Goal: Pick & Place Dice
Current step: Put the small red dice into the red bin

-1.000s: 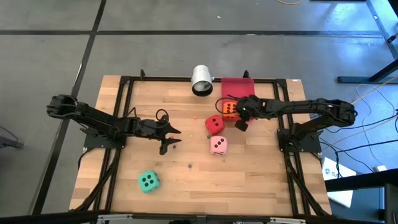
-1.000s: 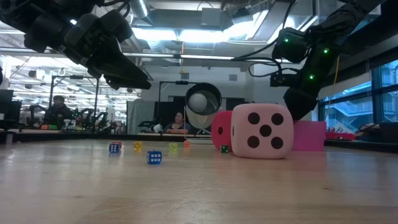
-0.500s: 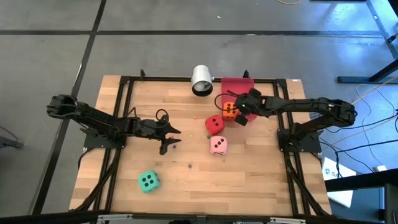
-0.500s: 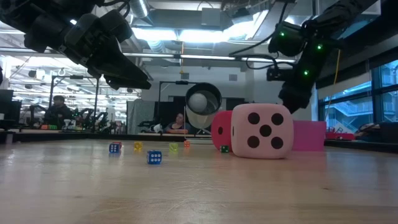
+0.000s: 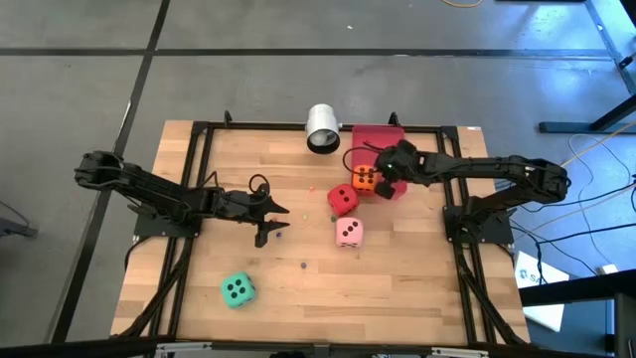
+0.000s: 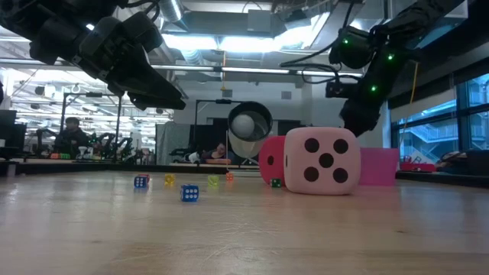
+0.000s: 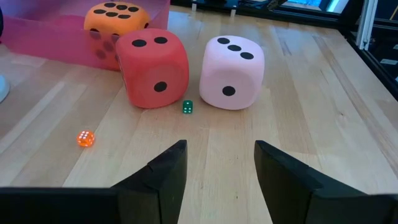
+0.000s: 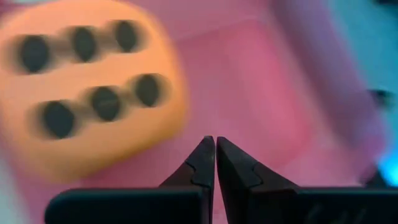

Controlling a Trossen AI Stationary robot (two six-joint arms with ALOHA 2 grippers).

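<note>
Four dice showing: orange die (image 5: 365,177) sitting at tray (image 5: 381,139) edge, red die (image 5: 343,199) and pink die (image 5: 349,232) near table centre, green die (image 5: 238,289) lying apart. Right gripper (image 5: 389,177) hovering over tray beside orange die, fingers pressed together, carrying nothing, likely nudging. Left gripper (image 7: 217,163) waiting spread, facing red and pink dice. Wooden table (image 5: 417,288) carrying scattered tiny dice; lab room lying beyond.
</note>
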